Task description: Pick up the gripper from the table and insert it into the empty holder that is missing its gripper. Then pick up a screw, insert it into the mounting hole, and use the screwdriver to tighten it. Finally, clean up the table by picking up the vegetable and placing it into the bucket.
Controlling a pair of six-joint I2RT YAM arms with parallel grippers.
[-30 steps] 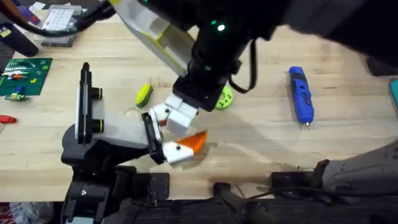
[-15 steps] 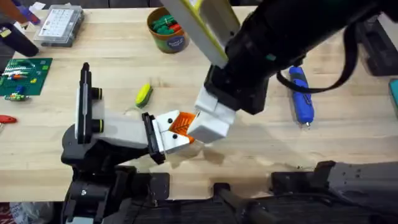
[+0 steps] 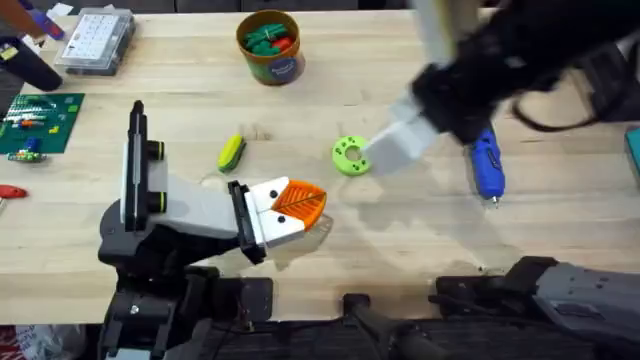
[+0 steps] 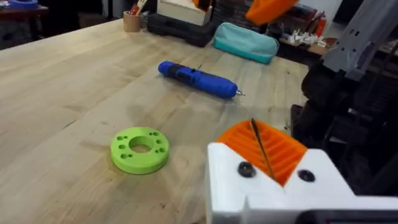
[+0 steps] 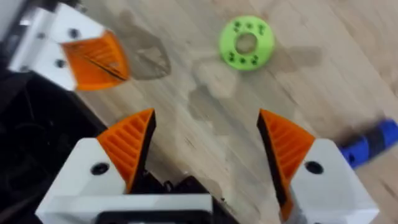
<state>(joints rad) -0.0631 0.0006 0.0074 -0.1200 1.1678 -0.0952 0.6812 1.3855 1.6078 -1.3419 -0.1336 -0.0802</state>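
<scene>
A: Status?
B: Seated gripper on holder end plate, beside its twin. Backed right gripper off past disc, jaws wide, empty. Kept left gripper pinched together on nothing.
A: Blockers?
B: None near holder. Need screw next, can't spot one. Screwdriver beyond disc, vegetable just behind holder, bucket further back.

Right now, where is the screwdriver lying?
In the overhead view the screwdriver lies on the table's right side, right of the green disc, partly under the right arm.
</scene>
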